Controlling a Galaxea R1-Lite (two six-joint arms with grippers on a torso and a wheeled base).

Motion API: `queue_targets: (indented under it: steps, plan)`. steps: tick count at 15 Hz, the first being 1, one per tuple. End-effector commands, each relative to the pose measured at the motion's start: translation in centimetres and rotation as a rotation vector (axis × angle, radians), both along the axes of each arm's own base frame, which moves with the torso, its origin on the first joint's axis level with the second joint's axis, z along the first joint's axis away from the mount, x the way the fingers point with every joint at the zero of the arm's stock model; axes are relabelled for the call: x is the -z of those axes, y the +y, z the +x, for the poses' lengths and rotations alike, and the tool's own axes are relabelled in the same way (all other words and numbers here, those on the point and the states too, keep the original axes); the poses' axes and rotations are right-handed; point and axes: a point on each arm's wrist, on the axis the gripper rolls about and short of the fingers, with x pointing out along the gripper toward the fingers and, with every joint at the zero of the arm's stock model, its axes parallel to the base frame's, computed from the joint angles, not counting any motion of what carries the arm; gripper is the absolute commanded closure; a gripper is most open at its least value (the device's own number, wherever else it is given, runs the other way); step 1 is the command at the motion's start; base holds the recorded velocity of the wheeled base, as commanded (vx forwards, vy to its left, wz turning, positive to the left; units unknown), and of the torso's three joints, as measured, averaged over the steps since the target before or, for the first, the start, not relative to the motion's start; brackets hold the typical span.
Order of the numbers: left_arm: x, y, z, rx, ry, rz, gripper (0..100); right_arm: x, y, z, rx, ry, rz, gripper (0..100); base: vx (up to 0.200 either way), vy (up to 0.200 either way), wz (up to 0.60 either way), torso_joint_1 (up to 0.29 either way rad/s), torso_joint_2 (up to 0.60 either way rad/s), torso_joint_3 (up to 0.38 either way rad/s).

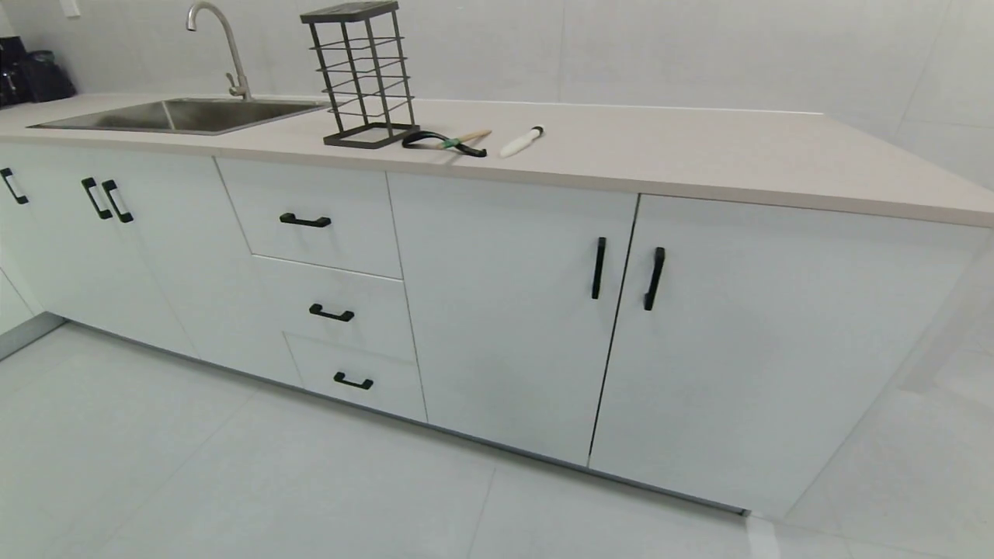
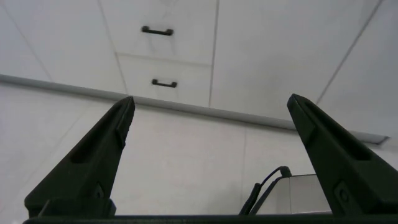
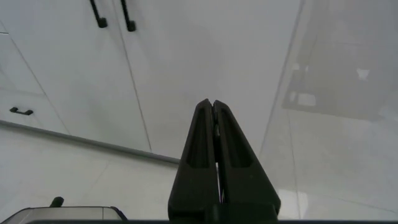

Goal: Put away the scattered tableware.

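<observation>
Now, my left tool (image 2: 211, 102) hangs low in front of the cupboards (image 2: 273, 50), its jaws wide apart and nothing between them. On the tabletop (image 1: 699, 147), going from the left, I see one sink (image 1: 178, 116), then one black wire rack (image 1: 361, 74) standing upright. To the right of it is the scattered tableware; I count three pieces. The first is a black utensil (image 1: 446, 141) and the second a wooden, green-banded one lying across it, just beside the base of the rack. The third is a slim white utensil (image 1: 520, 141), near the first but apart from it. All lie flat near the front edge. I judge them light and stiff, and likely to slide on the smooth surface, so I would pinch each one across the middle of its shaft. My right tool (image 3: 213, 106) is closed, with nothing in it.
</observation>
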Motion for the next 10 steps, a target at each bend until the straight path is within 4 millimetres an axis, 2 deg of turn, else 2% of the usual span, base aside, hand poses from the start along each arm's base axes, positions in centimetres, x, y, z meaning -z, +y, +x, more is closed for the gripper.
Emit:
queue_targets:
  steps: [1, 5, 7, 10]
  plan:
    - [0.00, 0.00, 0.02, -0.001, 0.003, 0.000, 0, -0.01, 0.00, 0.03, 0.000, 0.004, 0.000, 100, 0.200, 0.200, 0.00, -0.002, 0.00, 0.002]
    - [0.00, 0.00, 0.01, -0.001, 0.001, 0.000, 0, -0.01, 0.00, 0.03, -0.001, 0.004, 0.000, 100, 0.200, 0.000, 0.00, 0.002, 0.00, -0.001]
    - [0.00, 0.00, 0.01, -0.001, 0.001, 0.000, 0, -0.02, 0.00, 0.05, -0.001, 0.005, 0.000, 100, 0.200, 0.200, 0.00, 0.000, 0.00, 0.005]
    - [0.00, 0.00, 0.01, -0.001, 0.001, 0.000, 0, -0.01, 0.00, 0.03, -0.001, 0.004, 0.000, 100, 0.000, 0.200, 0.00, 0.006, 0.01, 0.004]
